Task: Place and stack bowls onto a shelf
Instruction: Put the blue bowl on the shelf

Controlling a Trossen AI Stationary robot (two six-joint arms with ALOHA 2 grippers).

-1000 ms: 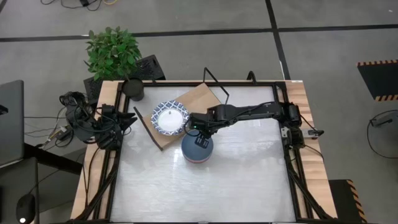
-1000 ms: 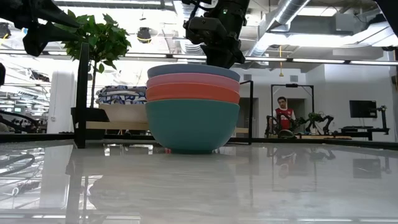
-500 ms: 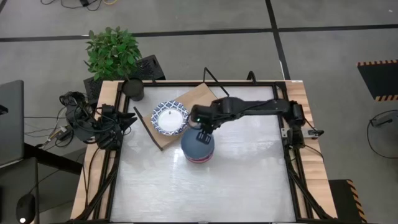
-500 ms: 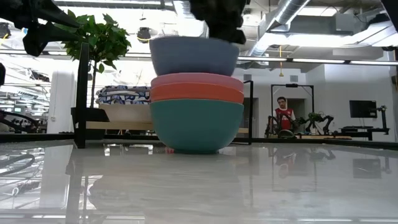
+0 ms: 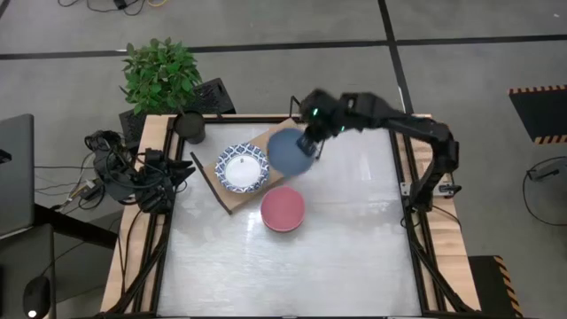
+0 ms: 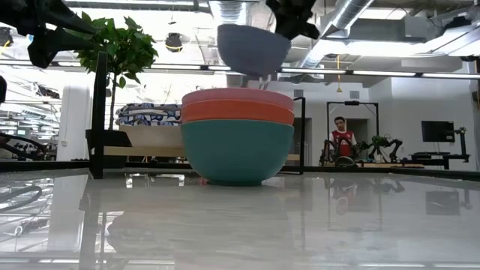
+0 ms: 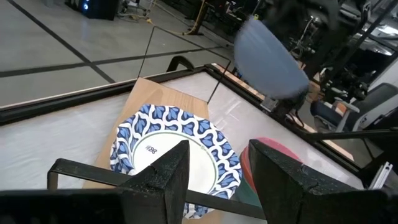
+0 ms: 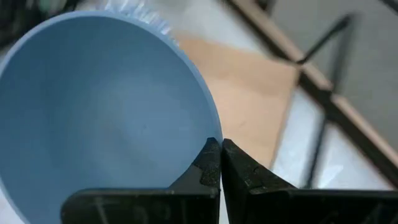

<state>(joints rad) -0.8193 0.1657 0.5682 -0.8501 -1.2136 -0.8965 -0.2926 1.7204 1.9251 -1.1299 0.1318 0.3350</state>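
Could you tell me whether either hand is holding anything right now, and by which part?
The right hand holds the plain deep blue bowl by its rim, lifted above the table. The left hand holds nothing.

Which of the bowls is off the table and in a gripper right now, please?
The blue bowl: the right gripper pinches its rim in the air, while the pink-red bowl tops the stack on the table.

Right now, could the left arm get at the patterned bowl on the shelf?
Probably yes. The left gripper is open and faces the patterned bowl with nothing between them; the right gripper holds the blue bowl off to one side.
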